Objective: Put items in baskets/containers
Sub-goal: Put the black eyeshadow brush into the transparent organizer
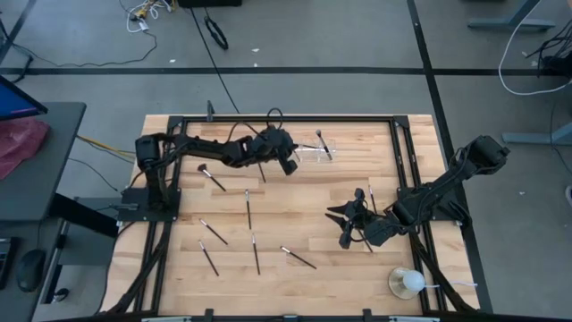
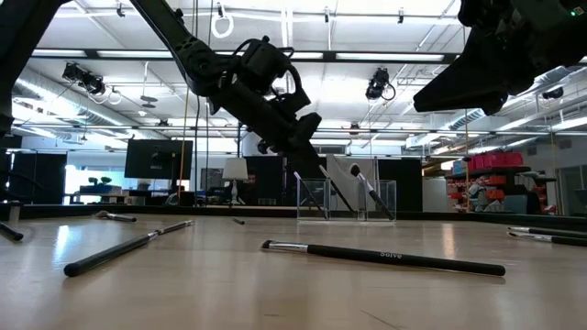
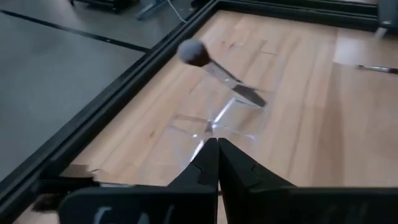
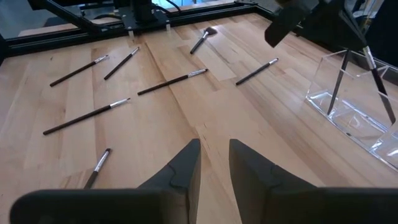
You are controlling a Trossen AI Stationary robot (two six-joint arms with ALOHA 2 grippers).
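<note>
From above, loose makeup brushes (image 1: 248,207) lie scattered over the wooden table (image 1: 295,277). A white ball on a clear base (image 1: 407,283) stands at the near right corner. The left gripper (image 1: 292,165) hangs just beside the clear organizer (image 1: 313,152) near the far edge; the right gripper (image 1: 347,222) hovers mid-table.

At table height, a long brush (image 2: 385,257) lies across the foreground. Behind it, the organizer (image 2: 347,199) holds leaning brushes.

The left wrist view shows fingers (image 3: 202,168) clenched on a thin brush, the organizer (image 3: 217,118) ahead with a fluffy-tipped brush (image 3: 217,68) in it.

The right wrist view shows fingers (image 4: 183,165) parted, empty, above bare wood.
</note>
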